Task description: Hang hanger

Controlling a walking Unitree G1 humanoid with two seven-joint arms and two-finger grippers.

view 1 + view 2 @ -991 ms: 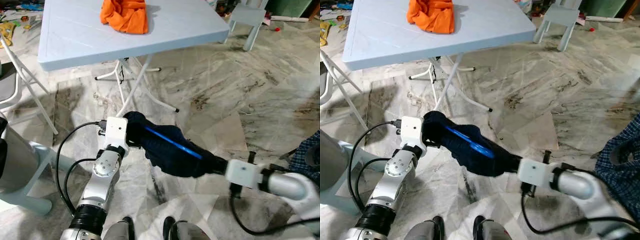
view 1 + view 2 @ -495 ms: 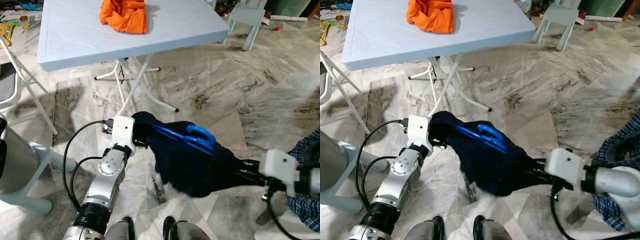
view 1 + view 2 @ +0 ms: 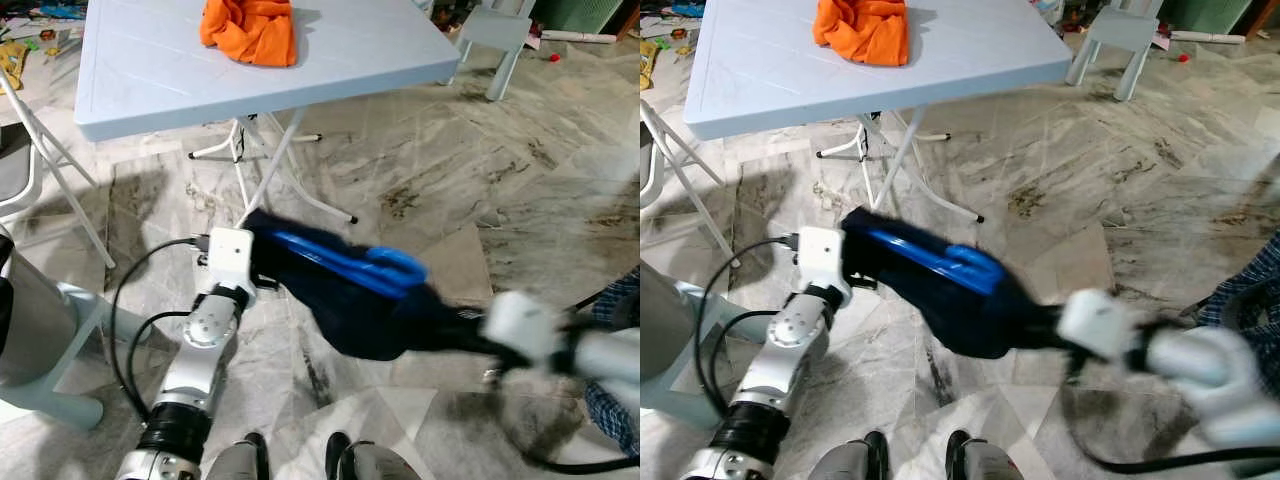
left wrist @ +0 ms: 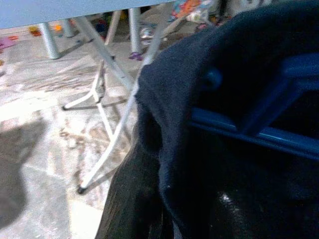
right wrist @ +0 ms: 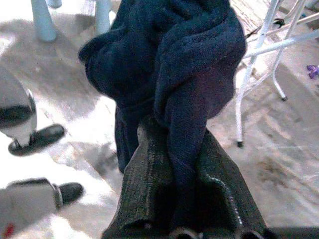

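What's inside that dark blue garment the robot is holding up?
A blue hanger is partly inside the dark garment: one arm and its hook end show, the rest is covered by cloth.

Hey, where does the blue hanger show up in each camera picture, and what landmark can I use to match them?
Left eye view: blue hanger lies centre, on the dark garment.
Right eye view: centre, a bit further left.
Left wrist view: blue bars on the right side, over the garment.
Right wrist view: I cannot make out the hanger; the garment hangs between the right gripper's fingers.
Shared landmark: the white folding table legs.
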